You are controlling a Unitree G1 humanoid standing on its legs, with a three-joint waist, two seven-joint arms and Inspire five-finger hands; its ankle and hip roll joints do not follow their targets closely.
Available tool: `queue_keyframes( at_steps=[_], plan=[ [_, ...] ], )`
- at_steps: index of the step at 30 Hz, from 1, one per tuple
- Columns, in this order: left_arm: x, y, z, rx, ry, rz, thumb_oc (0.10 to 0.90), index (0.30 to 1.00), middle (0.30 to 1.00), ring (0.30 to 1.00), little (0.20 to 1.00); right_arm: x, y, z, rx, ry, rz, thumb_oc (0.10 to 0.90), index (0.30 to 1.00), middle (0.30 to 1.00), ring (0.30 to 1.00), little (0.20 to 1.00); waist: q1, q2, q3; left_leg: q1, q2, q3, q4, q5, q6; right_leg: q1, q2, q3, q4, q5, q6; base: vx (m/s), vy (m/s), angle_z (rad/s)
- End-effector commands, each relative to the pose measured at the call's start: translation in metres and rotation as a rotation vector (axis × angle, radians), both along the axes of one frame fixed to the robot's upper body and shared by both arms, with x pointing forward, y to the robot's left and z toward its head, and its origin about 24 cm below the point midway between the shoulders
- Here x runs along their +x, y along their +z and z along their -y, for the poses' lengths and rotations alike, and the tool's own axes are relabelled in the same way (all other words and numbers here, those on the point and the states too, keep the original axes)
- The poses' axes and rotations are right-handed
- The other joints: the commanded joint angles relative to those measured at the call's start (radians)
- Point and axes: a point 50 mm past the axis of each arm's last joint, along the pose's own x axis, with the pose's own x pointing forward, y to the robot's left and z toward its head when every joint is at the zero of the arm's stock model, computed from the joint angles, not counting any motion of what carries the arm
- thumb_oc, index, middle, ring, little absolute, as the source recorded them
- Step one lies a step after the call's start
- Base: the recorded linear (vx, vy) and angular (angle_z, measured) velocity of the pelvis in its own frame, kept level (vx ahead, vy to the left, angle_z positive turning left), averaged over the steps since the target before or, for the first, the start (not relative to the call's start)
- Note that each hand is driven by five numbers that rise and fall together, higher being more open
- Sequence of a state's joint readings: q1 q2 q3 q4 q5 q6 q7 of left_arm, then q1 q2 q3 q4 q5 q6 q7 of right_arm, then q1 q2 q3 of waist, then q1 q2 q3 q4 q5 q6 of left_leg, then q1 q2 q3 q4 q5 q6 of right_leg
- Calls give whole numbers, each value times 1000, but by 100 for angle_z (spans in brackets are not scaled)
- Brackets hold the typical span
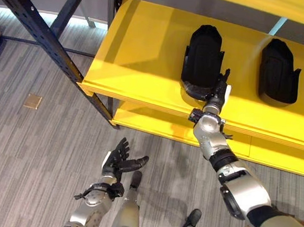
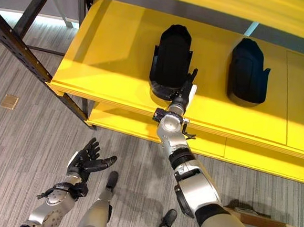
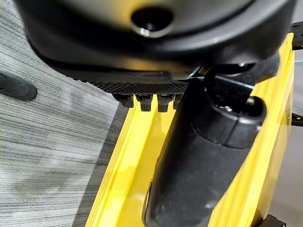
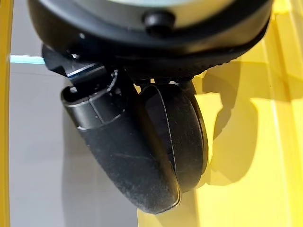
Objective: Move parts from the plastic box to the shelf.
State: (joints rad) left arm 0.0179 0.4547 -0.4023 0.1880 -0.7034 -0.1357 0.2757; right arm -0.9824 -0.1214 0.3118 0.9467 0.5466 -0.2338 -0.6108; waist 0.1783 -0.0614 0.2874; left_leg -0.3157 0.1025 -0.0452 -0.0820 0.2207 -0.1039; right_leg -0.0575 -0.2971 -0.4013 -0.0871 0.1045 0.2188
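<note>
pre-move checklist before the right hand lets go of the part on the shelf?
1. Black part lies flat on the yellow shelf: not ok; its near end is raised.
2. Part well inside the shelf's front edge: cannot tell; its near end sits close to the edge.
3. Right hand at the part's near end, grip state: cannot tell.
4. Apart from the second black part: ok.
5. Left hand open, low over the floor, out of the way: ok.
</note>
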Motion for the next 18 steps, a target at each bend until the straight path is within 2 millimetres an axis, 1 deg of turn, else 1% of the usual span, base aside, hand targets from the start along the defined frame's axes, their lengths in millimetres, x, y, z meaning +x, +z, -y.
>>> queue_keyframes(
  at_steps=[1,6,18],
  plan=[
    [22,45,8,-42,-39,238,900,1000,1000,1000,1000,-4,-16,-52,53,183,-149,900,1000,1000,1000,1000,94,-1,83,38,-27,39,6,-112,84,-1,-50,31,75,62,-4,15,19,3],
    [23,44,10,-43,-41,234,900,1000,1000,1000,1000,-3,-19,-49,59,169,-165,900,1000,1000,1000,1000,99,3,87,36,-27,40,7,-113,85,0,-49,31,73,58,-5,0,0,0],
    [23,44,13,-56,-43,230,900,1000,1000,1000,1000,-3,-13,-57,73,186,-153,900,1000,1000,1000,1000,96,7,91,35,-27,43,8,-113,85,-7,-52,34,76,55,-6,0,0,0]
  ],
)
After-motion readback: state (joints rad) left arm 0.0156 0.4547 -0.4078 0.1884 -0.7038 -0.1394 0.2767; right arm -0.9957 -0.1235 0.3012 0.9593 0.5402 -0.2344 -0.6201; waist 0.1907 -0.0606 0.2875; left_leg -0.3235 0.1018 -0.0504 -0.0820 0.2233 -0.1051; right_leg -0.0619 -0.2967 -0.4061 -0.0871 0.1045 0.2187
